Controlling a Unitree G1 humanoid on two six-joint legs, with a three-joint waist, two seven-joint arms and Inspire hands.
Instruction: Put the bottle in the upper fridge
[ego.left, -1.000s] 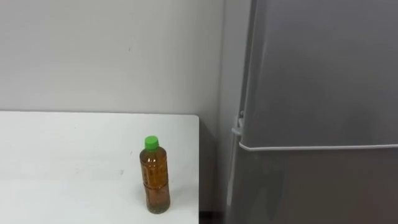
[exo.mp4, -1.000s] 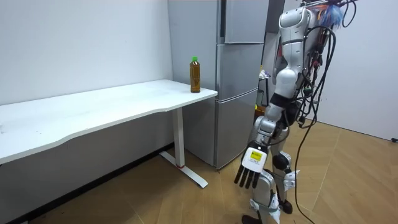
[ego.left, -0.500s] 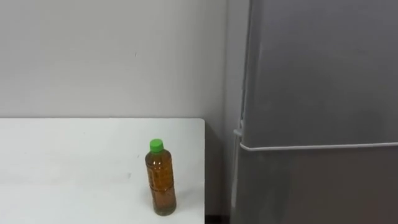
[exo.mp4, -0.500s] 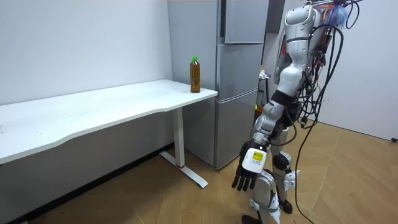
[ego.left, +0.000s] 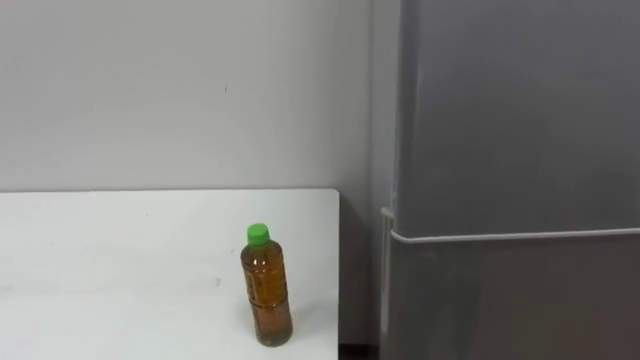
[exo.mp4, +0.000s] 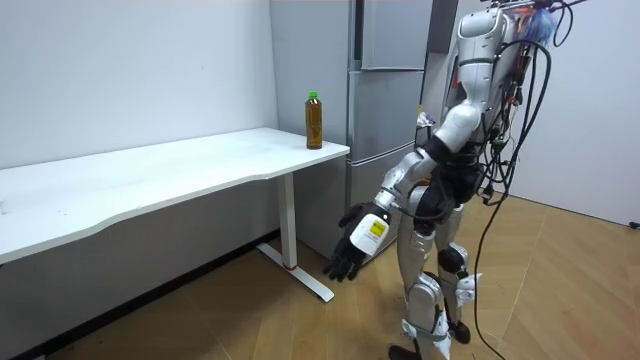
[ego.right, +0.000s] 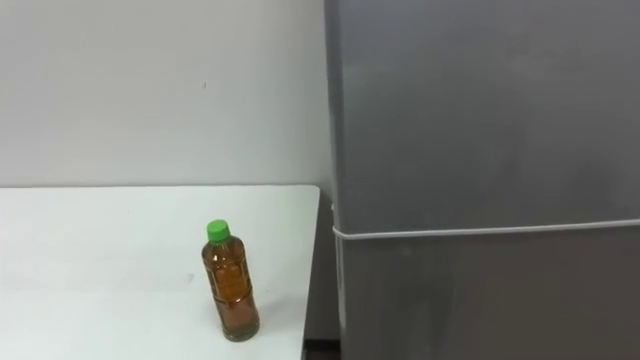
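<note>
Upright, bottle (ego.left: 267, 298) stands on table (ego.left: 120, 260) near fridge (ego.left: 510, 150).

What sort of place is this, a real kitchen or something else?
Probably a plain test room or office rather than a kitchen: a tall grey fridge stands against a bare wall beside a long white table holding one bottle, on a wooden floor.

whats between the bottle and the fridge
Nothing stands there. In the left eye view, a bare strip of white table lies to the right of the bottle, then a narrow dark gap past the table's edge, then the closed fridge.
</note>
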